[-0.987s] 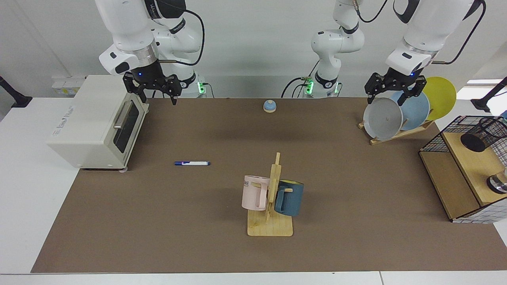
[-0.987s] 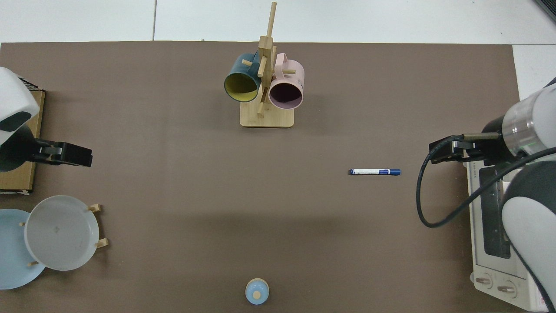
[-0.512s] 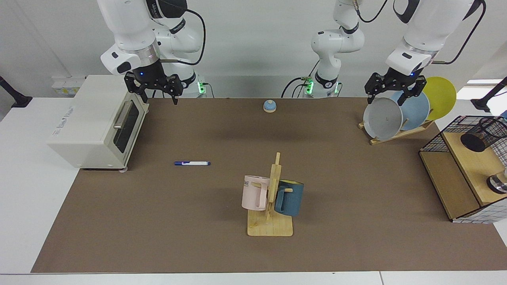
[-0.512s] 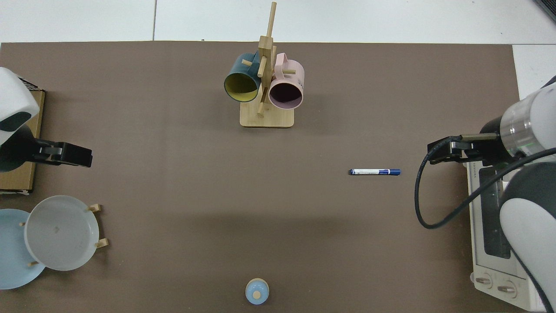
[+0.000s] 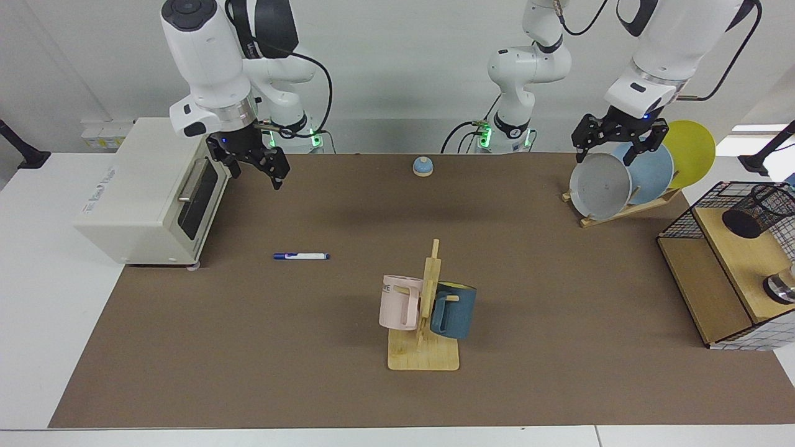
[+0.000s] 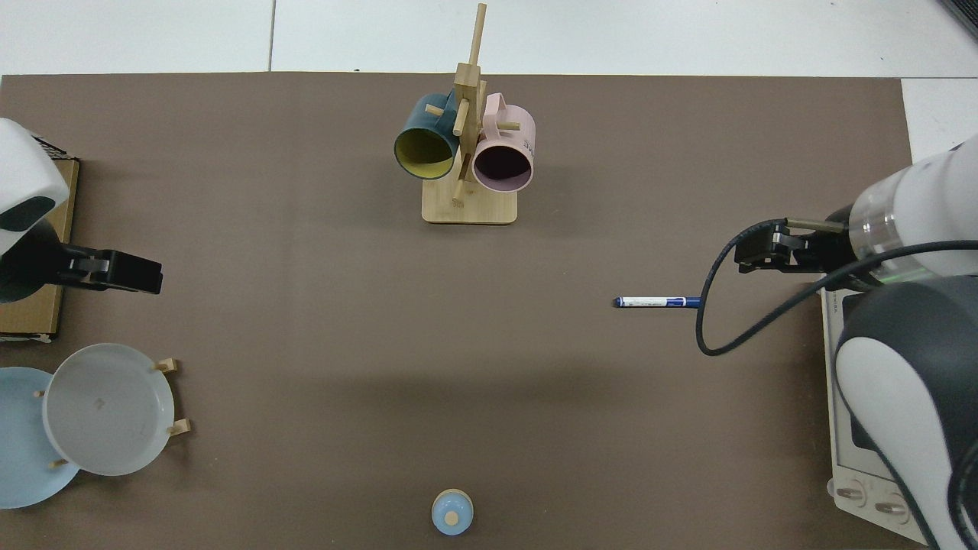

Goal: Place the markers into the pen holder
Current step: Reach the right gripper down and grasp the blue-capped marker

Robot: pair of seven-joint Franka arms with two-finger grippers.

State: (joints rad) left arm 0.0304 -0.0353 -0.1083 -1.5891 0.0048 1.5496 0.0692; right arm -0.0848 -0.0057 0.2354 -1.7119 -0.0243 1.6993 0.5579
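Open-fingered right gripper (image 5: 254,169) hangs above the slim blue-capped white marker (image 5: 301,256), which may roll when pinched; the open left gripper (image 5: 618,141) waits near the black wire-mesh pen holder (image 5: 756,211).

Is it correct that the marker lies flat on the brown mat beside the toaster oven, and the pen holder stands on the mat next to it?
Not quite. The marker does lie on the mat by the toaster oven, but the facing view shows the pen holder far across the table, on the wire basket's wooden shelf.

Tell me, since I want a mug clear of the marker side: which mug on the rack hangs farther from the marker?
The dark blue mug; the pink mug hangs on the side facing the marker.
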